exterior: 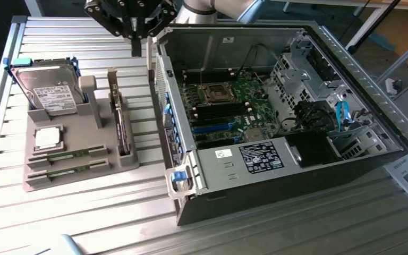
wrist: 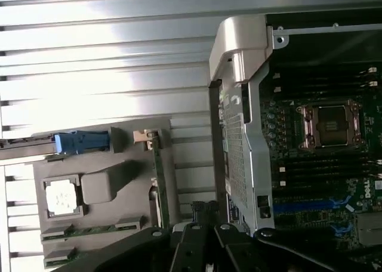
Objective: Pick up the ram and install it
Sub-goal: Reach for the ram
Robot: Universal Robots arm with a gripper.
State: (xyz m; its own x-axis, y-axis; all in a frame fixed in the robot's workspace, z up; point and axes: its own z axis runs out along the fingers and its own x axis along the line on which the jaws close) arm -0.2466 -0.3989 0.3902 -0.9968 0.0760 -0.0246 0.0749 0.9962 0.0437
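Note:
Two green ram sticks lie side by side in slots at the front of the grey holder: one ram stick (exterior: pixel 69 155) (wrist: pixel 89 230) and a second ram stick (exterior: pixel 66 171) (wrist: pixel 58 257) beside it. My gripper (exterior: pixel 140 52) (wrist: pixel 203 215) hangs high above the table, over the gap between the holder and the case wall, far from both sticks. Its fingers are shut with nothing between them. The motherboard (exterior: pixel 225 106) (wrist: pixel 322 164) lies exposed inside the open computer case (exterior: pixel 261 159), with dark memory slots (exterior: pixel 222 112) next to the processor socket (exterior: pixel 214 93) (wrist: pixel 328 126).
The grey holder (exterior: pixel 98 114) (wrist: pixel 104 182) also carries a hard drive (exterior: pixel 48 93), a square silver processor (exterior: pixel 48 138) (wrist: pixel 61 197) and an upright dark expansion card (exterior: pixel 122 125) (wrist: pixel 158 176). The case's metal side wall (exterior: pixel 163 95) (wrist: pixel 239 135) stands close to the gripper. Slatted metal table (exterior: pixel 83 212) all around.

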